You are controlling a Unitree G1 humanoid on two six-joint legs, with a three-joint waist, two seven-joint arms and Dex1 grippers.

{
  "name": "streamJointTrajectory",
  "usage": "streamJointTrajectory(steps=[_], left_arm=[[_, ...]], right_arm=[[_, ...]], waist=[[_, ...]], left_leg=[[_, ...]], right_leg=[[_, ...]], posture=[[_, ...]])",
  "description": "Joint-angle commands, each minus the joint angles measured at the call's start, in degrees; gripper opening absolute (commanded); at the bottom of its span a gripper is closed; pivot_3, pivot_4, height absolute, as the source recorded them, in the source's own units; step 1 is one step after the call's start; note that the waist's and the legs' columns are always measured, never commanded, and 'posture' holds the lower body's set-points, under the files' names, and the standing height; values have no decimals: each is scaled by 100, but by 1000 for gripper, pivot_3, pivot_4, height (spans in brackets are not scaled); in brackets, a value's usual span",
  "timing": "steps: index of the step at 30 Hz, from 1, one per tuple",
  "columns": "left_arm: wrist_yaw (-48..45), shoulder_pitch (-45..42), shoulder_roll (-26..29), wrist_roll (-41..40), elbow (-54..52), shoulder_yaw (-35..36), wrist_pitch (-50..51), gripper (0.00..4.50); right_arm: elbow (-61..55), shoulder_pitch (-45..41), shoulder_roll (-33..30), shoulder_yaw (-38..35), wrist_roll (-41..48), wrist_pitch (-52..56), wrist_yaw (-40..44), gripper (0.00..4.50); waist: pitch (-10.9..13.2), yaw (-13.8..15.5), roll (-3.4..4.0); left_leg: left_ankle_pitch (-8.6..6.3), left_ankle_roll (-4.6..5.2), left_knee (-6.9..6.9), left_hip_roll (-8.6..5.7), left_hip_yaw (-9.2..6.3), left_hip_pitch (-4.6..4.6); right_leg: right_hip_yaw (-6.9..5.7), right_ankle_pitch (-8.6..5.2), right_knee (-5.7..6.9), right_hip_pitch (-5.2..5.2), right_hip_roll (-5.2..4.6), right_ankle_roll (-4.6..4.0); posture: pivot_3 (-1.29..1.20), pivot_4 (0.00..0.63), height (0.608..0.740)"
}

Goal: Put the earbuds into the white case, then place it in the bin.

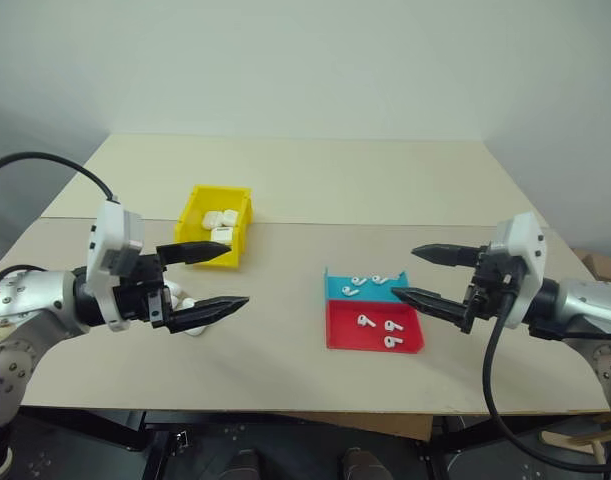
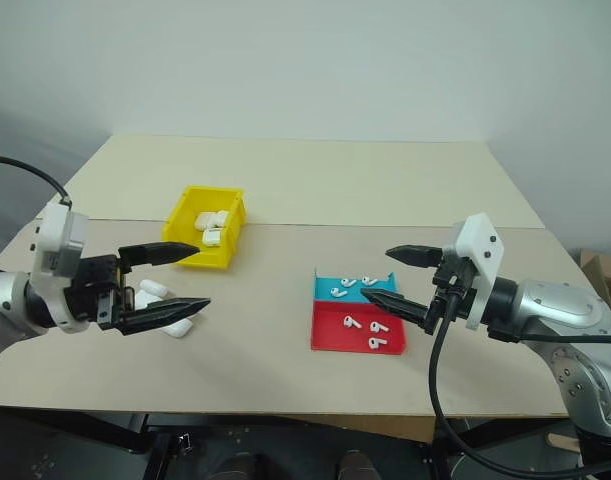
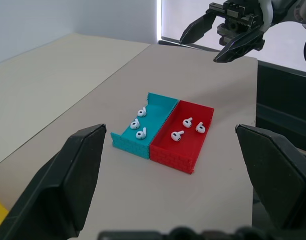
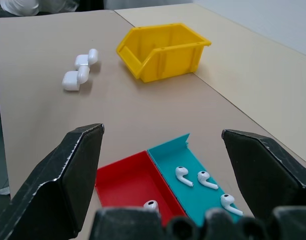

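Both pincers, left pincer [image 1: 207,279] and right pincer [image 1: 425,274], hang wide open and empty, ready to pick earbuds [image 1: 366,321] from the tray [image 1: 343,334].

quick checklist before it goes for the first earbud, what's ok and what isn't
1. Right gripper open and empty: ok.
2. Left gripper open and empty: ok.
3. Earbuds within view, three in the teal half and three in the red half of the tray: ok.
4. White cases on the table outside the bin: ok.
5. A case lid open to take earbuds: cannot tell.
6. Yellow bin upright, already holding some cases: ok.
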Motion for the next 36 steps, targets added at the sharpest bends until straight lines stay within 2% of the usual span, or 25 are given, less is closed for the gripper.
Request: streamJointTrajectory(steps=[1, 10, 12, 14, 16, 19, 22, 24, 26, 29, 31, 33, 36], left_arm=[[-92, -153, 124, -152, 24, 49, -13, 4500], [244, -39, 538, -113, -79, 179, 441, 4500], [388, -86, 778, -137, -129, 254, 674, 4500], [646, -34, 853, 171, -255, 319, 604, 4500], [553, 22, 1524, 521, -194, 41, 937, 4500], [722, -75, 2390, 447, -35, -294, 1992, 4500], [692, -311, 2884, 438, 63, -740, 2451, 4500], [939, -940, 2840, 446, 319, -1300, 3066, 4500], [1440, -1561, 2455, 656, 498, -1762, 3566, 4500], [1694, -2588, 2055, 848, 739, -2744, 4786, 4500], [1821, -2752, 1822, 894, 669, -2788, 4940, 4500], [1870, -3178, 1947, 717, 690, -3509, 5010, 4500], [2343, -3367, 1825, 357, 856, -3659, 5043, 4500]], right_arm=[[-141, -34, -37, -153, 61, -137, -9, 4416], [-160, -22, -25, -202, 210, -17, -100, 4416], [-92, -90, -25, -137, 195, -17, -112, 4416], [-5, -185, -35, -43, 121, -58, -104, 4416], [47, -313, -57, -13, 137, -8, -128, 4416], [-6, -357, -60, -84, 269, 109, -191, 4416], [-62, -297, -42, -107, 312, 157, -261, 4416], [-101, -239, 1, -80, 314, 166, -345, 4416], [-145, -212, 50, -53, 341, 190, -435, 4416], [-217, -163, 79, -31, 378, 204, -508, 4416], [-269, -139, 77, -44, 436, 251, -563, 4416], [-300, -96, 25, -108, 507, 324, -582, 4416], [-303, -76, -95, -176, 612, 432, -547, 4416]], waist=[[0, -1, 0], [0, -5, 0], [1, -3, -3], [1, -6, -2], [4, -11, -9], [5, -15, -11], [6, -2, -9], [6, 25, -10], [7, 35, -10], [5, 36, -13], [5, 28, -14], [10, 0, -22], [12, -6, -24]], left_leg=[[0, 0, 0, 0, 0, 0], [0, 0, 0, 0, -1, 0], [0, 0, 0, 0, -1, 0], [0, 0, 0, 0, -2, 0], [0, 0, 0, -1, -2, 1], [0, 0, 0, -1, -3, 1], [0, 0, -1, -2, -4, -1], [-1, -1, -1, -3, -4, -2], [0, 0, -1, -5, -8, -4], [0, 0, 0, -6, -12, -4], [0, -1, 0, -9, -14, -7], [-1, -1, 0, -8, -18, -16], [-2, -2, 0, -9, -27, -22]], right_leg=[[0, 0, 0, 0, 0, 0], [0, 0, 1, 0, 0, 0], [-1, 0, 0, 0, 0, 0], [-2, -1, 0, 0, 0, 1], [-2, -1, 0, 0, -1, 1], [-2, -1, 1, -3, -1, 0], [-4, -7, 1, -4, -2, 6], [-7, -10, 2, -4, -3, 8], [-10, -13, 0, -2, -2, 15], [-11, -15, 2, -1, 1, 19], [-11, -14, 2, 0, -2, 19], [-12, -8, 5, -8, -1, 7], [-16, -8, 5, -13, -1, 6]], posture=[[0, 150, 740], [0, 150, 740], [0, 150, 740], [0, 150, 740], [0, 150, 740], [0, 150, 740], [0, 150, 740], [0, 150, 740], [0, 150, 740], [0, 150, 740], [0, 150, 740], [0, 150, 740], [0, 150, 740]])
